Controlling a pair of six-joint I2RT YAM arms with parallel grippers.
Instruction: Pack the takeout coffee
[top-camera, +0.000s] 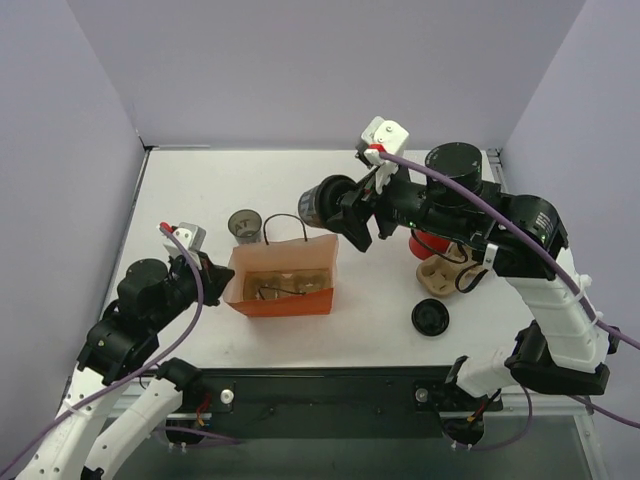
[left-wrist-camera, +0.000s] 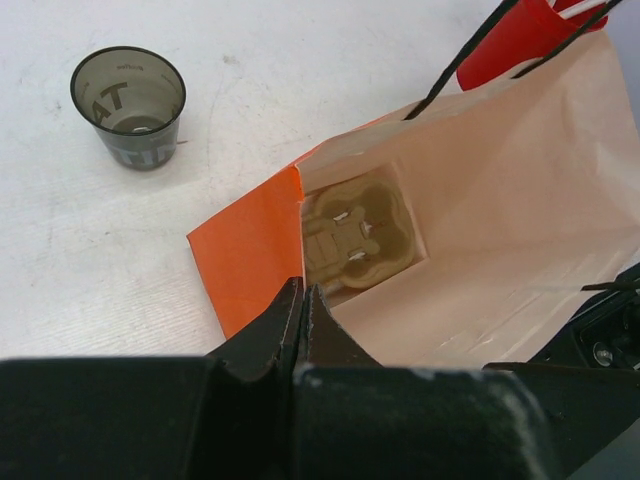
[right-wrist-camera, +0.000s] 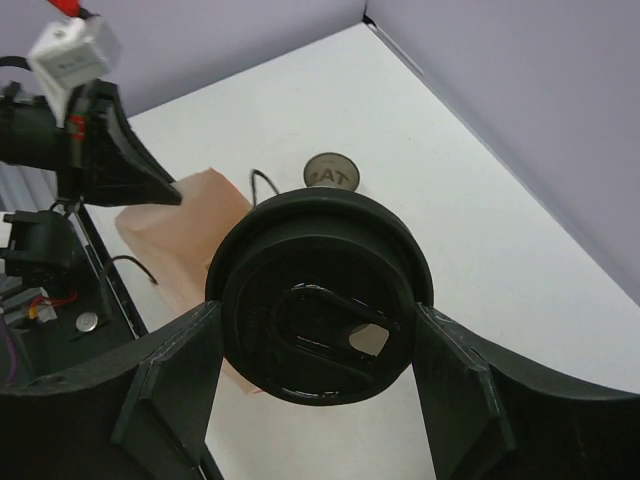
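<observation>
The takeout coffee (top-camera: 316, 203), a small dark cup with a round black lid (right-wrist-camera: 318, 300), hangs in the air tipped on its side, just above and behind the far right corner of the orange paper bag (top-camera: 283, 272). My right gripper (top-camera: 332, 206) is shut on it, one finger on each side of the lid (right-wrist-camera: 175, 375). The bag (left-wrist-camera: 255, 245) stands open with a tan cup carrier (left-wrist-camera: 358, 238) on its bottom. At the bag's left rim my left gripper (left-wrist-camera: 303, 298) is shut on the paper edge, orange outside on one side and pale lining on the other.
A lidless see-through dark cup (top-camera: 245, 224) (left-wrist-camera: 130, 105) (right-wrist-camera: 331, 172) stands just behind the bag's left corner. To the right lie a flat black lid disc (top-camera: 430, 318), a second tan carrier (top-camera: 440, 275) and a red object (top-camera: 428, 243). Purple walls close three sides.
</observation>
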